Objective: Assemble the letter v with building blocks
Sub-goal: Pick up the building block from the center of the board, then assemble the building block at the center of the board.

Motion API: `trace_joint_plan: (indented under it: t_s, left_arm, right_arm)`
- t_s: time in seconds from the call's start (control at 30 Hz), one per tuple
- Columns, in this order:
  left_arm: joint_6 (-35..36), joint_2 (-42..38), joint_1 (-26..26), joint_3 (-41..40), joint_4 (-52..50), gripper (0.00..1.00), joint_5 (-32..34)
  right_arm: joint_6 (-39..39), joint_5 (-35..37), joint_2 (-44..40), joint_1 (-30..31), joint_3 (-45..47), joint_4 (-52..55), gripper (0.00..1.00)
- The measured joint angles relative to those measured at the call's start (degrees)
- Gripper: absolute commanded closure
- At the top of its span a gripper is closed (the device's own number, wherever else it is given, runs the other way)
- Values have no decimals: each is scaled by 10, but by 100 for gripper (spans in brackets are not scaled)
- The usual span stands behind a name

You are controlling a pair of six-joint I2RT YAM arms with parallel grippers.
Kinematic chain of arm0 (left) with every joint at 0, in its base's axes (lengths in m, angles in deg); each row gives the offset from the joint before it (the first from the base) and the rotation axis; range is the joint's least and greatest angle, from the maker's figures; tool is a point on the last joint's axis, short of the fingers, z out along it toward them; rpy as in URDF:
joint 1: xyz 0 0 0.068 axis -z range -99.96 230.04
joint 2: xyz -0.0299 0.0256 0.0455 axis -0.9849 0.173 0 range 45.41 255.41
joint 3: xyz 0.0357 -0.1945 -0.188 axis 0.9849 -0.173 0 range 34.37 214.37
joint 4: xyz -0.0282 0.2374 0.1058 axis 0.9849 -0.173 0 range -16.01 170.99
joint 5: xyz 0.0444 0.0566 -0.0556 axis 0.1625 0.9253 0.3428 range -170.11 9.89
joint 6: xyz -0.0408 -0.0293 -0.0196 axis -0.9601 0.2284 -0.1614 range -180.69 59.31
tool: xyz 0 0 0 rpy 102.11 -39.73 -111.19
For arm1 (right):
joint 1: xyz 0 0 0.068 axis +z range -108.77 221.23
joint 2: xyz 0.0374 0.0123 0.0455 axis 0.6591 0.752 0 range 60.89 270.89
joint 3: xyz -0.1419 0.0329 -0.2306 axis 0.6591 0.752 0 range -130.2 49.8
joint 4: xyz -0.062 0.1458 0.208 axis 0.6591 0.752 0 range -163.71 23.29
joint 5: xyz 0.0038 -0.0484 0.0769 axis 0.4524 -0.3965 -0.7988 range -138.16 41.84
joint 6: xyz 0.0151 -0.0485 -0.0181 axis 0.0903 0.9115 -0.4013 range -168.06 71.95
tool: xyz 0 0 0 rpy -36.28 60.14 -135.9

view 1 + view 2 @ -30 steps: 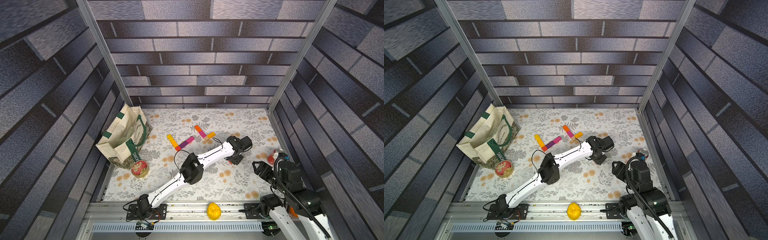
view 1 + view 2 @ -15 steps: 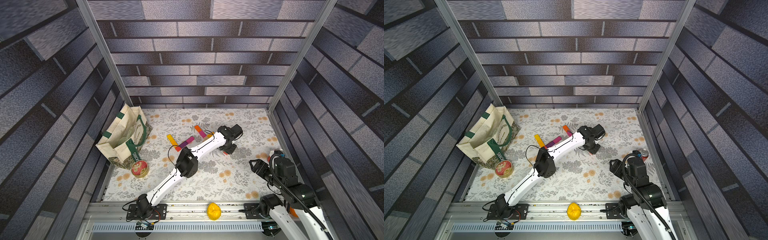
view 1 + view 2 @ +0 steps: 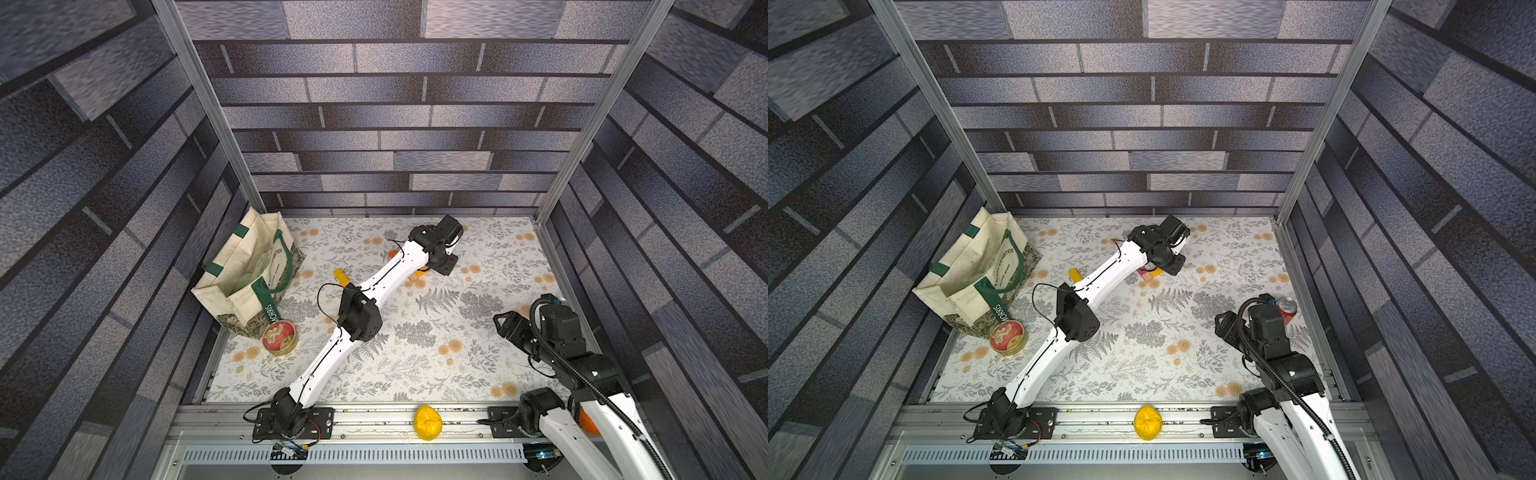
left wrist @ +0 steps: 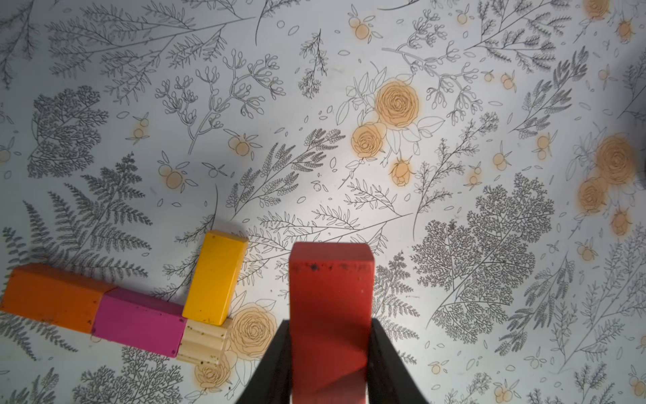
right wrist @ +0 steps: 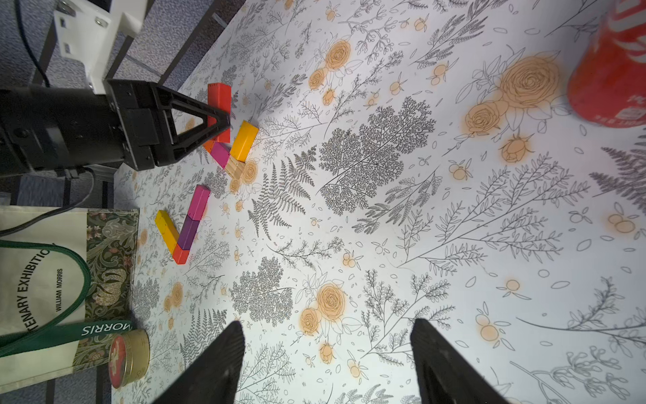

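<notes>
At the far centre of the desk [image 3: 457, 353], a red block [image 4: 330, 297] is gripped between the left jaws, partly closed, near a yellow block [image 4: 215, 276]. At the near right, the right jaws are set wide open, empty.

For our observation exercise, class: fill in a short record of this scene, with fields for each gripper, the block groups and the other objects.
left gripper: shut on red block
right gripper: open, empty
blocks beside left gripper: orange block, magenta block and wood cube in a line; yellow block angled off at the cube end
V-shaped group: yellow, red, purple and magenta blocks
other objects: tote bag, tin, red can, yellow lump
</notes>
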Motion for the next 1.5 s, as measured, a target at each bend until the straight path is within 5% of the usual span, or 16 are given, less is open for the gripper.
trace_joint_plan:
  t_s: [0.5,1.5]
  left_arm:
    - [100,37,-12,1,71,71,-6]
    - [128,94,-32,7,140,63,-49]
  right_arm:
    - [-1,-13,84,0,0,-46,23]
    - [-16,-36,108,0,32,-97,23]
